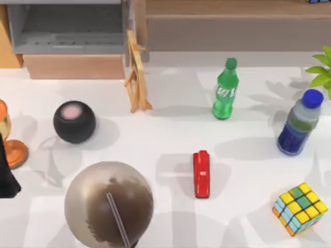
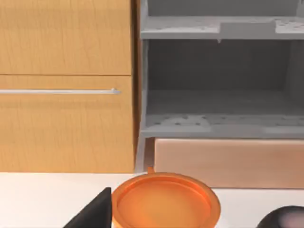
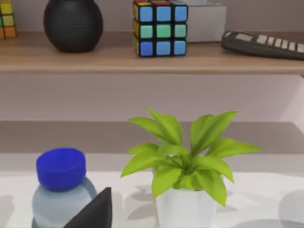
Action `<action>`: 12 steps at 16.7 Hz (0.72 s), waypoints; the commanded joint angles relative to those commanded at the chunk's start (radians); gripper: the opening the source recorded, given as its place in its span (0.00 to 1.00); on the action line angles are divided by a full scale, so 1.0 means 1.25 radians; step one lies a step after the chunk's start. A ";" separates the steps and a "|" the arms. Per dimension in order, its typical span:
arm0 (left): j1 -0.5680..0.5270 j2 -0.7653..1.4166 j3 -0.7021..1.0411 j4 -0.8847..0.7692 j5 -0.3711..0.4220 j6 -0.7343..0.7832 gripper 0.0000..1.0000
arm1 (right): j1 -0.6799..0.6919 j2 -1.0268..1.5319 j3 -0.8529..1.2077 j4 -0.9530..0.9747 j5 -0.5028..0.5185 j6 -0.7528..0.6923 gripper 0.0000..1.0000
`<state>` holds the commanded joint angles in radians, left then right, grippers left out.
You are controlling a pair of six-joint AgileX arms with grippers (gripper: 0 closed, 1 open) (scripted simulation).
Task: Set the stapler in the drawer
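The red stapler [image 1: 201, 174] lies flat on the white surface [image 1: 170, 134] near its middle, lengthwise toward twelve o'clock. The drawer [image 1: 70, 39] stands shut, left of the open grey shelf at eleven o'clock. The green bottle [image 1: 225, 89] stands at one o'clock from the stapler. Whether either end effector is open or closed, I cannot tell.

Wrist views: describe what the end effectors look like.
The left end effector's finger is a matte black, pointed wedge, no markings or cables seen. The right end effector's finger looks the same. The left arm is plain black at the top view's left edge.
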<state>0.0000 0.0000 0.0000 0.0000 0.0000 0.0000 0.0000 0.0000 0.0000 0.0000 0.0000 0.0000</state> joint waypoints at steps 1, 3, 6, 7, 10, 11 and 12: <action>0.000 0.000 0.000 0.000 0.000 0.000 1.00 | 0.000 0.000 0.000 0.000 0.000 0.000 1.00; 0.002 0.008 0.005 0.005 0.002 0.007 1.00 | 0.000 0.000 0.000 0.000 0.000 0.000 1.00; 0.018 0.082 0.048 0.052 0.020 0.069 1.00 | 0.000 0.000 0.000 0.000 0.000 0.000 1.00; 0.027 0.124 0.072 0.076 0.030 0.102 1.00 | 0.000 0.000 0.000 0.000 0.000 0.000 1.00; 0.061 0.296 0.161 0.172 0.068 0.231 1.00 | 0.000 0.000 0.000 0.000 0.000 0.000 1.00; 0.075 0.366 0.197 0.210 0.083 0.282 1.00 | 0.000 0.000 0.000 0.000 0.000 0.000 1.00; 0.089 0.442 0.234 0.250 0.099 0.336 1.00 | 0.000 0.000 0.000 0.000 0.000 0.000 1.00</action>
<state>0.1110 0.5520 0.2930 0.3129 0.1238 0.4195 0.0000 0.0000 0.0000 0.0000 0.0000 0.0000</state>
